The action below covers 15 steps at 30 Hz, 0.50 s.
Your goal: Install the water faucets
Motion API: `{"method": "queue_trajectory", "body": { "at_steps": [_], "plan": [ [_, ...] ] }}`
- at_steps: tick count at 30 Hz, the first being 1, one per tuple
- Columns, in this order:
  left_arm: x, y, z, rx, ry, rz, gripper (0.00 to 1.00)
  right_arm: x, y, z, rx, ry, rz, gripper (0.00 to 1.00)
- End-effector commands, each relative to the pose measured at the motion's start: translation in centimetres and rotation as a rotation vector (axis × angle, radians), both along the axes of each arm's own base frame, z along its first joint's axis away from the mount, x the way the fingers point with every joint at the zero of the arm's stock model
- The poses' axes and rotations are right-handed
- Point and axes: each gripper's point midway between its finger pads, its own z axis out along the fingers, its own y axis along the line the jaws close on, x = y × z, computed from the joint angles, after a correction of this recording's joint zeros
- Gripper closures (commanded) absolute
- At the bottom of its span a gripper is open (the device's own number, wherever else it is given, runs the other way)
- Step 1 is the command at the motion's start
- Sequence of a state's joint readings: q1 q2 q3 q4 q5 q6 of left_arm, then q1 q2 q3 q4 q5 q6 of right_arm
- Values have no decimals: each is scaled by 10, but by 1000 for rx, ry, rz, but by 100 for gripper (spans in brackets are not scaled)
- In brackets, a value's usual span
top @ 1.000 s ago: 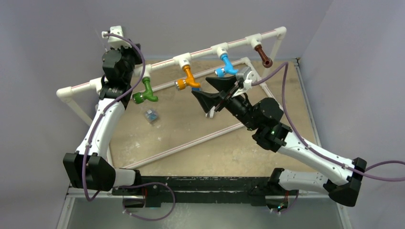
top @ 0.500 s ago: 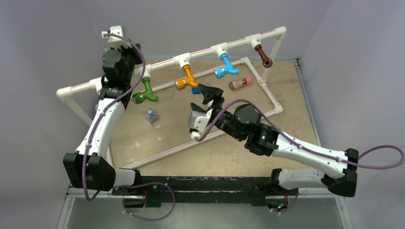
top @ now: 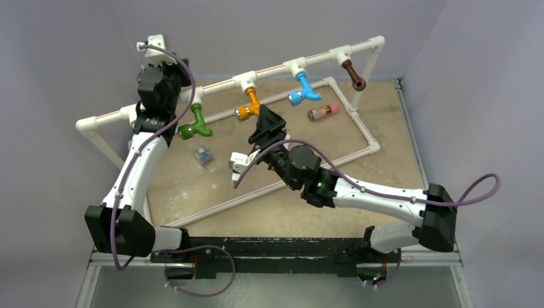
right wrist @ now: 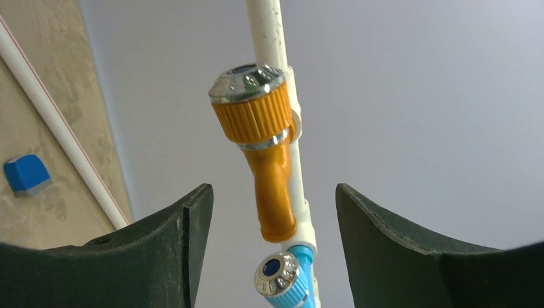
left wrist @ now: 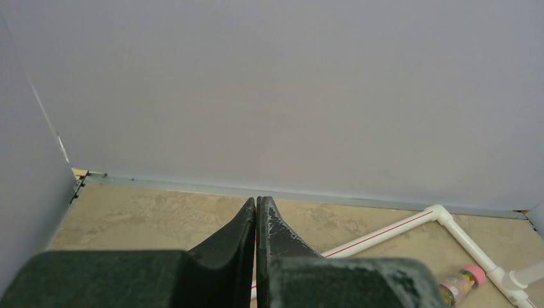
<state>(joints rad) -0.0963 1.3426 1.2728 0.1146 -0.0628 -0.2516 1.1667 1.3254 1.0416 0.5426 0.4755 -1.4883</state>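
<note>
Four faucets hang from tee joints on the white pipe rail (top: 269, 69): green (top: 194, 123), orange (top: 249, 106), blue (top: 303, 90) and brown (top: 353, 75). My right gripper (top: 260, 126) is open and empty, just right of and below the orange faucet. In the right wrist view the orange faucet (right wrist: 266, 160) stands between and beyond the open fingers (right wrist: 272, 205), not touched, with the blue faucet (right wrist: 282, 282) lower down. My left gripper (top: 179, 80) is at the rail's back left, above the green faucet. In its own view (left wrist: 256, 202) it is shut and empty.
A clear cylinder with a pink end (top: 323, 111) lies on the board inside the floor pipe frame (top: 369, 138); it also shows in the left wrist view (left wrist: 463, 281). A small bluish piece (top: 203, 155) lies under the green faucet. A blue cap (right wrist: 25, 173) lies on the board.
My right arm has swung left with its fingers still by the orange faucet and turned its wrist, uncovering the pink-ended cylinder. The left arm has not moved.
</note>
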Motion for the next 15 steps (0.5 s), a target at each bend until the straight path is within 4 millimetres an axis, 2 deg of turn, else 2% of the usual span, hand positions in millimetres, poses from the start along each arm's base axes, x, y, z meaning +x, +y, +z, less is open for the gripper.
{"method": "queue_trajectory", "body": {
  "at_steps": [1, 7, 15],
  "plan": [
    [-7, -2, -133, 29, 404, -12, 100, 6, 1, 33, 73, -130, -74, 29],
    [-8, -2, -134, 28, 405, -15, 100, 21, 18, 33, 83, -121, -87, 29],
    [-8, -3, -133, 28, 404, -18, 100, 37, 19, 36, 138, -116, -109, 34]
  ]
}}
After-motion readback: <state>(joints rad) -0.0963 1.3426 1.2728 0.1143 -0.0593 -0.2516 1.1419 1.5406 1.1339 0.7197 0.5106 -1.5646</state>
